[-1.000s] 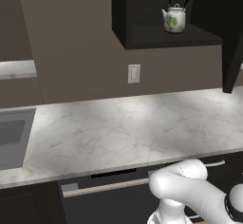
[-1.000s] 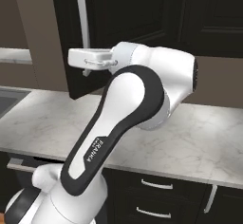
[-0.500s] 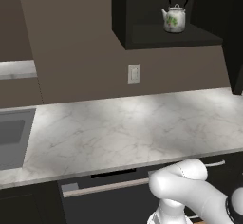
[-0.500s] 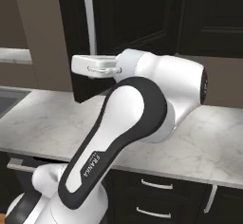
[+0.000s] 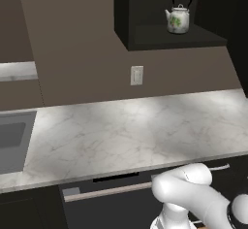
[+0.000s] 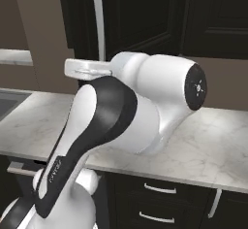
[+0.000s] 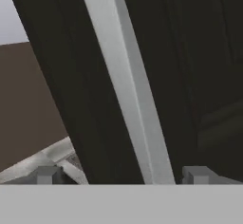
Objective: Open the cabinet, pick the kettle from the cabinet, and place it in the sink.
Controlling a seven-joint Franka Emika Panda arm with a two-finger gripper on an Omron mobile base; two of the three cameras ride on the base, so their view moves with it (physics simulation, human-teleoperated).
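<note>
The black upper cabinet stands open, its panelled door swung out toward me. Inside, the white kettle with green leaves sits upright on the shelf. My gripper is open, and the door's long silver bar handle runs between its two fingertips without being pinched. In the right base view the gripper sits level against the handle, low on the bar. The grey sink is recessed in the counter at the far left, well away from the gripper.
A white marble counter runs below the cabinet, with a wall outlet above it. Black base drawers with short handles lie under the counter. My bulky elbow hangs over the counter in front of the open door.
The cabinet door has swung further open, its handle shifting right in the right base view. My arm came back with it and looms larger. The kettle has not moved.
</note>
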